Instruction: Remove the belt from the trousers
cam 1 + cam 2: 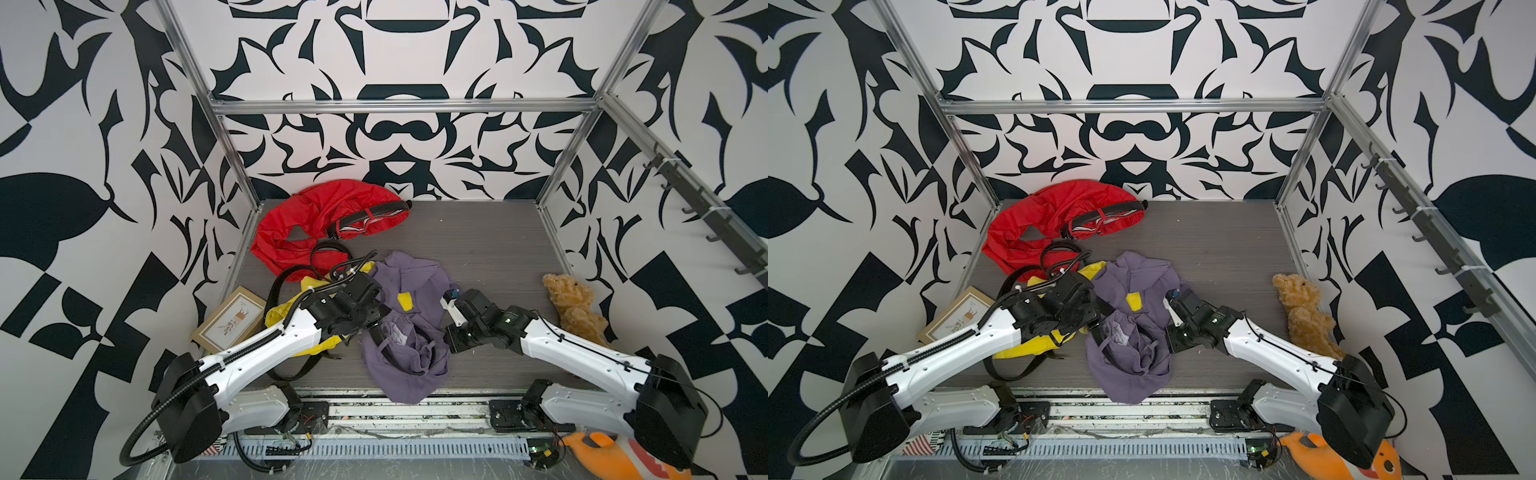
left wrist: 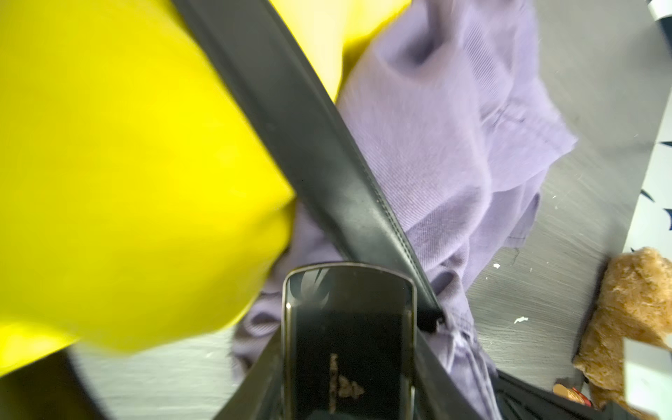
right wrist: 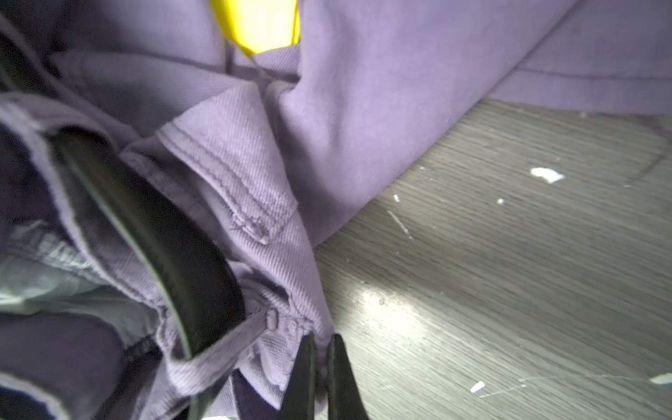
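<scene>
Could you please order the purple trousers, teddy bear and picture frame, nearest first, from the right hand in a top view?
1. Purple trousers: pinched in the right hand.
2. Teddy bear: right side.
3. Picture frame: far left.

Three garments (purple garment (image 1: 415, 365), red garment (image 1: 299, 224), yellow garment (image 1: 276, 316)), one teddy bear (image 1: 575, 307), one framed picture (image 1: 230, 320), one orange plush toy (image 1: 611, 453)

We see purple trousers (image 1: 409, 353) with a black belt (image 2: 309, 145). At nine o'clock from them is yellow cloth (image 1: 1021, 347), at eleven red cloth (image 1: 291, 224), at three a brown teddy (image 1: 577, 307). The walls (image 1: 399, 145) have black-and-white shapes.
</scene>
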